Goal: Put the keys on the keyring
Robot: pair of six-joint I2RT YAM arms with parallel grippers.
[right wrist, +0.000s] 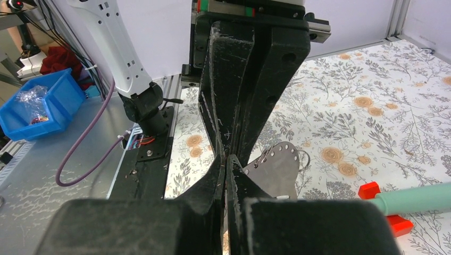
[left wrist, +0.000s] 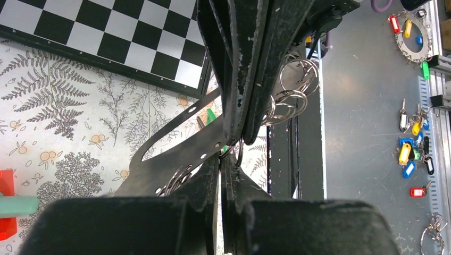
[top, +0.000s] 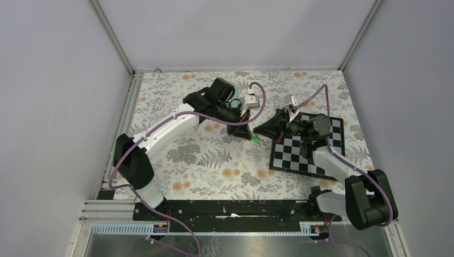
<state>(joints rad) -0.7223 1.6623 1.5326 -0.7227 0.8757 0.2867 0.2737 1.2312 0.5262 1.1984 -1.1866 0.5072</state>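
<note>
Threading step: left tool [left wrist: 220, 159] and right tool [right wrist: 226, 159] both pinch shut at the grey-brown perforated strap keyring [left wrist: 191, 154]; next, the green-headed silver key [left wrist: 211, 116] needs sliding on.

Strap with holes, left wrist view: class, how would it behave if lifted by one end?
Probably stays rigid rather than bending: the strap looks like flat, curved metal. Likely light, being thin and punched with holes. The rings by it look loose, so they may swing.

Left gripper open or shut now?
Shut: left wrist view shows left gripper fingers pressed together, apparently pinching the keyring at their tips.
</note>
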